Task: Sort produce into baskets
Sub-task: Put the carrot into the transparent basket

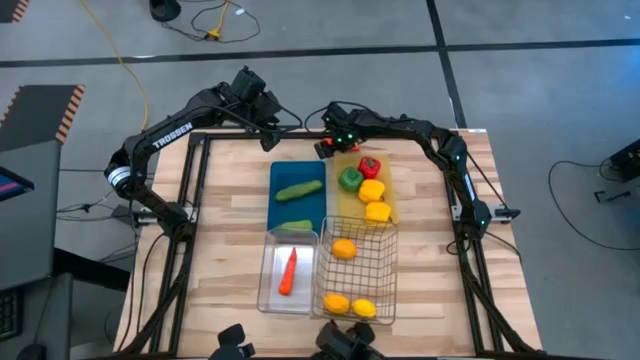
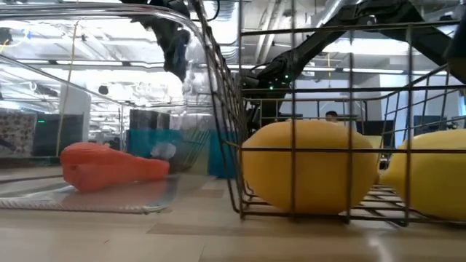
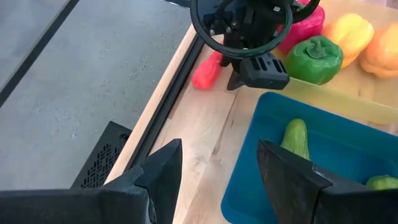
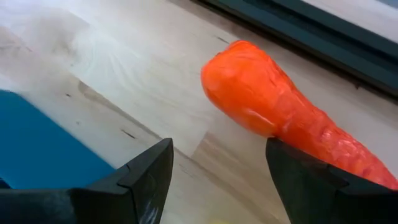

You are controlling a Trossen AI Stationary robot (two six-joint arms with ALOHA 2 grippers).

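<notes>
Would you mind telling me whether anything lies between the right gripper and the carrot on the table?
Nothing does: in the right wrist view only bare wooden table separates the open right gripper from the carrot.

Desk (image 1: 430,250): pale wood with visible grain, matt. Wire-mesh basket (image 1: 385,262): bare silver metal. Clear bin (image 1: 268,275): transparent glossy plastic. Carrot (image 4: 280,118): orange, wrinkled, slightly shiny surface. Blue tray (image 3: 348,137): smooth, matt. Peppers (image 3: 314,57): glossy.
</notes>
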